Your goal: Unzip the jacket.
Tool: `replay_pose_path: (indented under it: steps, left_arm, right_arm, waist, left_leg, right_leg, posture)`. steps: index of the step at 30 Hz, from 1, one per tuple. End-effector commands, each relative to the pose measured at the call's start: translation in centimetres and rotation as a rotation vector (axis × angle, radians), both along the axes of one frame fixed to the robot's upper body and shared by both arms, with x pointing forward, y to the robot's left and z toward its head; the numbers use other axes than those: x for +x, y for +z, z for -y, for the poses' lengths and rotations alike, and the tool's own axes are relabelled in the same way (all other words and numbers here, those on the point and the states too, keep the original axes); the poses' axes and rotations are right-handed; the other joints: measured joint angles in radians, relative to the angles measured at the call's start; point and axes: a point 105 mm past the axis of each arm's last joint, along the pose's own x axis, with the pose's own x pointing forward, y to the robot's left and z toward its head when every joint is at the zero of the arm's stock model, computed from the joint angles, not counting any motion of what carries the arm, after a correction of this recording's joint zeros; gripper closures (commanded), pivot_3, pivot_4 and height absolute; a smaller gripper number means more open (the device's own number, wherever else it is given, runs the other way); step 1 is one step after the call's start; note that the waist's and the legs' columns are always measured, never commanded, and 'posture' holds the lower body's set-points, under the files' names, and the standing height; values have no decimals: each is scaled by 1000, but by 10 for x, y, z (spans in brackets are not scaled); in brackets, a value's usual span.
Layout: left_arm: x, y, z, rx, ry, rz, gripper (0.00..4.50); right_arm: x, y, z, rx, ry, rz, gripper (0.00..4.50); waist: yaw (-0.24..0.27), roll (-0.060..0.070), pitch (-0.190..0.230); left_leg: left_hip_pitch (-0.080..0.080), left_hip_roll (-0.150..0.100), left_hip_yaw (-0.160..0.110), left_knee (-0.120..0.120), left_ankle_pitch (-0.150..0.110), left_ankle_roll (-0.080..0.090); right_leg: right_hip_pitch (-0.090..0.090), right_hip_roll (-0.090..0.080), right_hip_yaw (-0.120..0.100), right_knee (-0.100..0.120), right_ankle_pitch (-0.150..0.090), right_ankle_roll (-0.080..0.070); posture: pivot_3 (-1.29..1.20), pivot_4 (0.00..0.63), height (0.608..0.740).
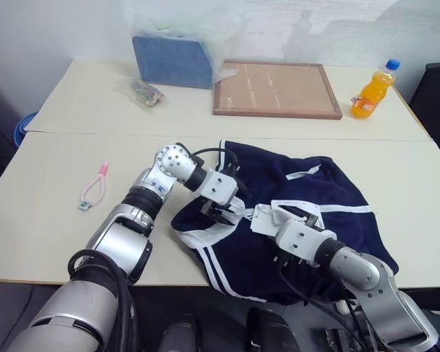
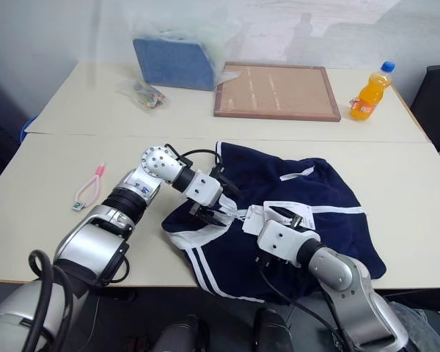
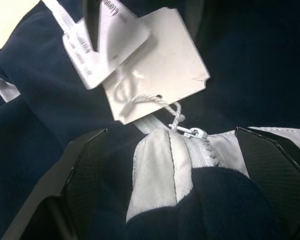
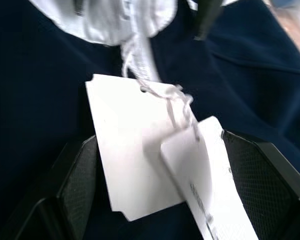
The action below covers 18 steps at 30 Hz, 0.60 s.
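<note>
Two end effectors, left and right, both spread | one jacket | two paper tags

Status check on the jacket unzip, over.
Left gripper open, straddling white collar. Right gripper open around paper tags. Jacket zipped at collar; tags tied to zipper pull.

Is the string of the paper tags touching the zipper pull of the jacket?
Touching. In the left wrist view the string is tied to the zipper pull at the white collar of the jacket.
</note>
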Motion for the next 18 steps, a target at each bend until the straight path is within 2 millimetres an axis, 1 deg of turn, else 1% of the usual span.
replay_pose_path:
  steps: [1,6,8,10,14,18]
  left_arm:
    - [-2,10,5,-47,-19,23,224]
    - [-1,10,6,-52,-18,24,224]
    - [-1,10,6,-57,-15,24,224]
    - [-2,10,7,-61,-15,23,224]
    - [-3,11,6,-64,-18,19,224]
    - [-3,11,5,-69,-12,15,224]
  right_arm:
    - [3,15,7,1,-22,63,590]
    - [5,23,9,21,-37,89,590]
    - [9,24,13,11,-63,121,983]
    - [14,22,16,-31,-85,151,1499]
    - [20,14,19,-80,-107,171,2933]
    - [27,7,20,-90,-124,178,2933]
  waist:
    - [0,0,0]
    - [0,0,0]
    - [-1,0,0]
    - [-1,0,0]
    - [0,0,0]
    - [-3,0,0]
  left_leg:
    - [0,0,0,0,0,0]
    - [0,0,0,0,0,0]
    - [0,0,0,0,0,0]
    - [0,0,0,0,0,0]
    - [0,0,0,0,0,0]
    - [0,0,0,0,0,0]
  right_leg:
    - [0,0,0,0,0,0]
    - [0,0,0,0,0,0]
    - [0,0,0,0,0,0]
    - [0,0,0,0,0,0]
    - [0,0,0,0,0,0]
    - [0,0,0,0,0,0]
  posture:
    - [0,150,740]
    - [0,150,740]
    - [0,150,740]
    - [0,150,740]
    - [0,150,740]
    - [0,150,740]
